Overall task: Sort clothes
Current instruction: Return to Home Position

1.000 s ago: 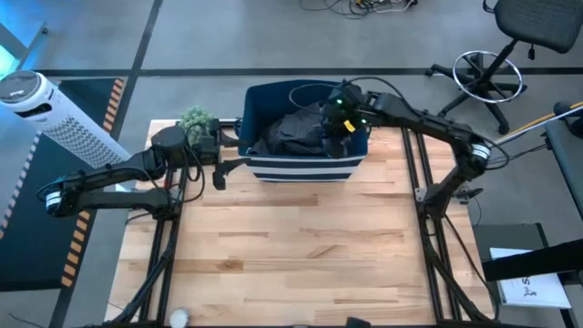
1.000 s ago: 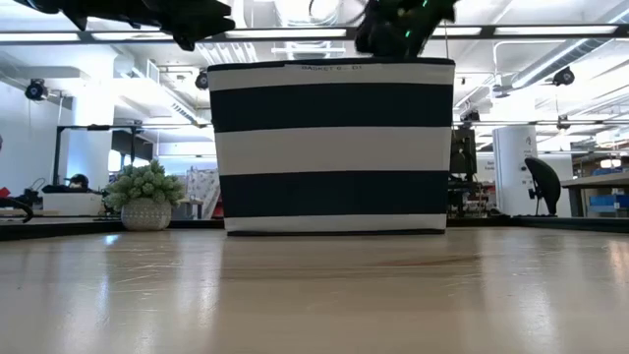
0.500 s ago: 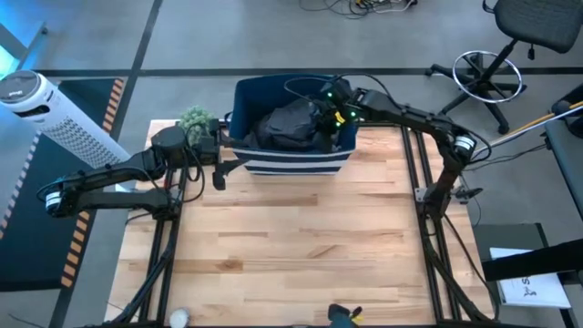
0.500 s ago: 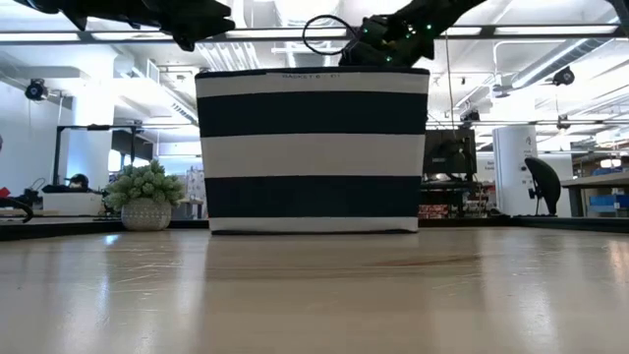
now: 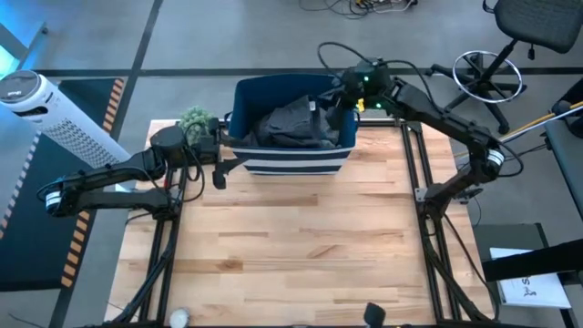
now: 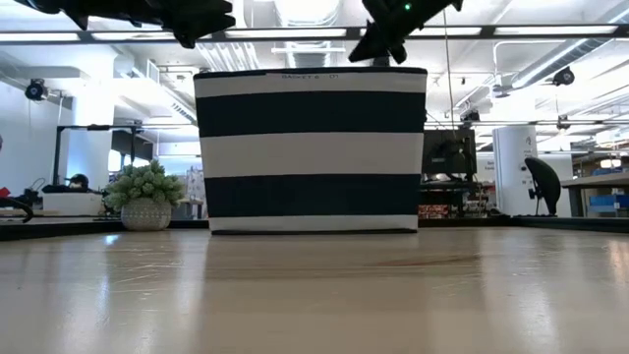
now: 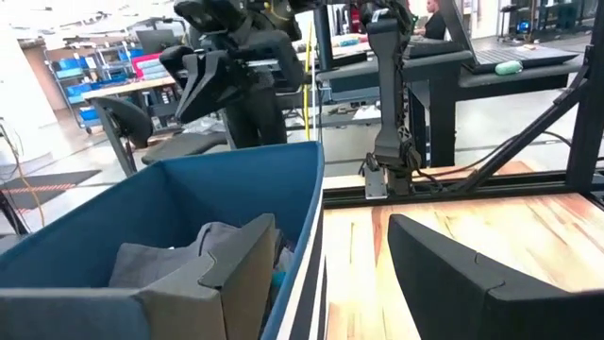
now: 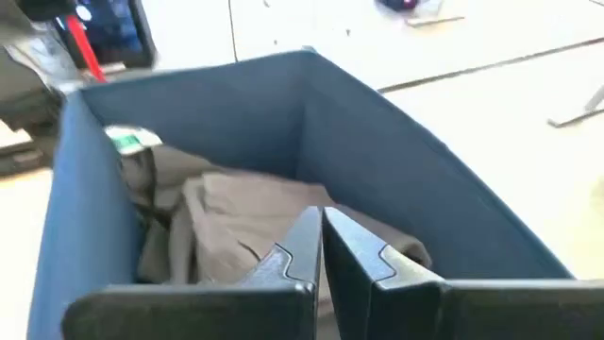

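The clothes (image 5: pixel 291 126) are lying heaped inside the striped bin (image 5: pixel 290 165) at the counter's (image 5: pixel 291 246) far edge. The right claw (image 5: pixel 344 98) is hovering over the bin's far right corner, fingers pressed together on nothing (the pile is sitting below it and inward). The left claw (image 5: pixel 223 167) is waiting, spread open, just outside the bin's left wall. Backing off, I'd guess, means clearing that rim.
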`<state>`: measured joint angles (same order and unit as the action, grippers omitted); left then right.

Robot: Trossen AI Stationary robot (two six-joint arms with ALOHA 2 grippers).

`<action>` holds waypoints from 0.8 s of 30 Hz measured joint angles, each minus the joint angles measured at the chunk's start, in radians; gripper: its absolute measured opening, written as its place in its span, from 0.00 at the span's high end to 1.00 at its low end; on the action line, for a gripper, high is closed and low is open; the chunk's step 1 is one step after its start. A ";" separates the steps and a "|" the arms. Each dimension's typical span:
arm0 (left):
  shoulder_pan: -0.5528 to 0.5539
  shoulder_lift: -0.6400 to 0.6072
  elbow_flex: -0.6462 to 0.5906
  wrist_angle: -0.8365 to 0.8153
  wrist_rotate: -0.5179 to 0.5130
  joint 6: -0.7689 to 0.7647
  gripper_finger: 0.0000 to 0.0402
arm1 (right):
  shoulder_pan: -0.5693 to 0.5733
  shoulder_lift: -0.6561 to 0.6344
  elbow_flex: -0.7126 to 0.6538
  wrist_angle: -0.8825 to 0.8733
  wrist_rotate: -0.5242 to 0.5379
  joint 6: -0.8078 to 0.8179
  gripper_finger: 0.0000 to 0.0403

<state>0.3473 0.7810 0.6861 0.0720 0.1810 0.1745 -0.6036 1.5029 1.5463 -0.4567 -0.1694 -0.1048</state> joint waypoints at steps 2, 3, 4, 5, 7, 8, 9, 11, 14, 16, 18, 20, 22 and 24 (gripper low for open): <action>0.000 0.002 0.000 0.005 0.000 0.001 0.51 | 0.001 0.031 0.001 0.018 -0.009 0.004 1.00; 0.000 0.002 0.000 0.005 0.000 0.003 0.51 | 0.001 0.052 0.001 0.016 -0.014 0.004 1.00; 0.000 0.002 0.000 0.005 0.000 0.003 0.51 | 0.001 0.075 0.001 0.011 -0.014 0.005 1.00; 0.000 0.002 0.000 0.005 0.000 0.004 0.51 | 0.001 0.100 0.000 0.009 -0.014 0.006 1.00; 0.000 0.002 0.000 0.005 0.000 0.004 0.51 | 0.001 0.147 0.000 0.010 -0.015 0.007 1.00; 0.000 0.002 0.000 0.004 0.000 0.004 0.51 | 0.001 0.170 0.000 0.011 -0.017 0.007 1.00; 0.000 0.002 0.000 0.004 0.000 0.004 0.51 | 0.001 0.192 0.000 0.011 -0.018 0.007 1.00; 0.000 0.002 0.000 0.004 -0.007 0.004 0.51 | 0.001 0.236 0.000 0.012 -0.019 0.006 1.00; 0.000 0.002 0.000 0.003 -0.014 0.004 0.51 | 0.001 0.289 0.000 0.011 -0.020 0.002 1.00; 0.000 0.002 0.000 0.003 -0.015 0.004 0.51 | 0.001 0.320 0.000 0.004 -0.021 -0.001 1.00; 0.000 0.002 0.000 0.002 -0.015 0.004 0.51 | 0.000 0.350 0.001 -0.010 -0.021 -0.013 1.00; 0.000 0.002 0.000 0.002 -0.015 0.003 0.51 | -0.002 0.373 0.001 -0.035 -0.021 -0.026 1.00; 0.000 0.002 0.000 0.002 -0.016 0.001 0.51 | -0.002 0.390 0.001 -0.053 -0.017 -0.040 1.00; 0.000 0.002 0.000 0.001 -0.016 0.001 0.51 | -0.002 0.394 0.003 -0.063 -0.014 -0.051 1.00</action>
<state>0.3476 0.7834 0.6861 0.0734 0.1646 0.1750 -0.6052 1.8971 1.5490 -0.5196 -0.1831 -0.1559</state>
